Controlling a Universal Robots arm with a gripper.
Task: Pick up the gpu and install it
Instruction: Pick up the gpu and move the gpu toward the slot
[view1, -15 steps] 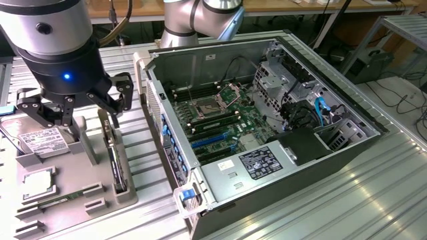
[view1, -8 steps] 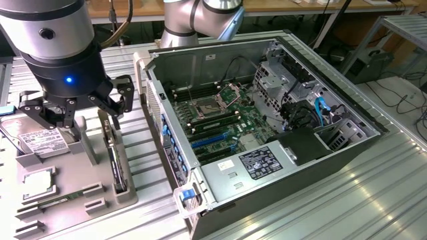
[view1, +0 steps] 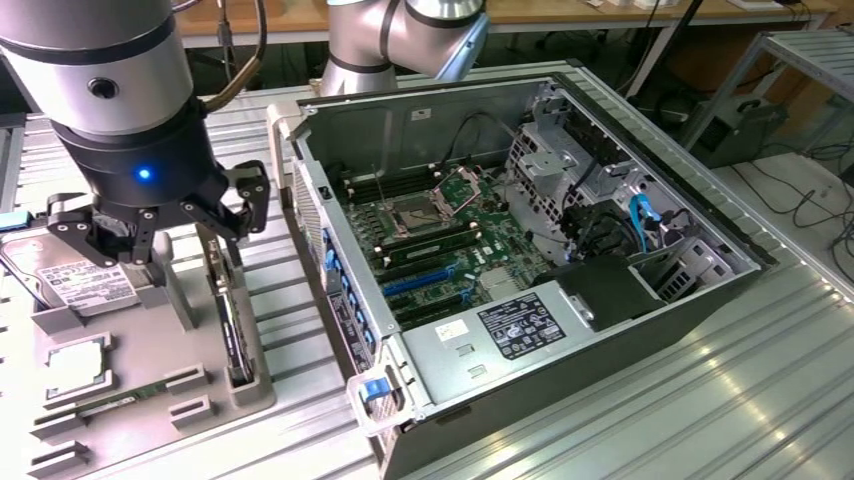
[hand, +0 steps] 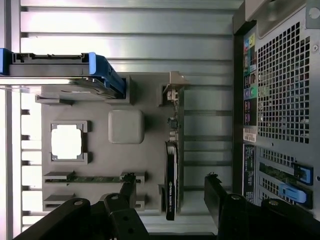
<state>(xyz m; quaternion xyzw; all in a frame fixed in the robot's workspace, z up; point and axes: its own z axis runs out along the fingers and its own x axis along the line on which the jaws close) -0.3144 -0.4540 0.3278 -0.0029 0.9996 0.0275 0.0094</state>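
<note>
The gpu (hand: 171, 172) stands on its thin edge in a slot of the grey tray (view1: 158, 345), along the tray edge that faces the open computer case (view1: 387, 130). Its long axis runs parallel to that edge and to the near wall of the case, with the pale bracket (hand: 173, 86) at one end.

In the wrist view the card sits edge-on between the two fingers (hand: 128, 192), so the gap lines up with its thin dimension. One finger is on the tray's inner side and the other on the case side. The gripper (view1: 160, 235) hangs above the tray with its fingers spread wide and nothing between them but air. From the exterior view I judge it clear of the card, not touching.

Counting outward from the card:
- **gpu:** one.
- **Square block:** one raised grey square block (hand: 126, 126) near the tray's middle.
- **Processor:** one processor (hand: 66, 141) in its frame.
- **Memory stick:** one narrow green memory stick (hand: 82, 177) in a holder, with a second holder beside it that looks empty.
- **Hard drive:** one hard drive (view1: 60, 272) at the tray's far edge from the case.

Tray and case rest side by side on the ribbed metal bench (view1: 667, 400), with one arm serving both.
</note>
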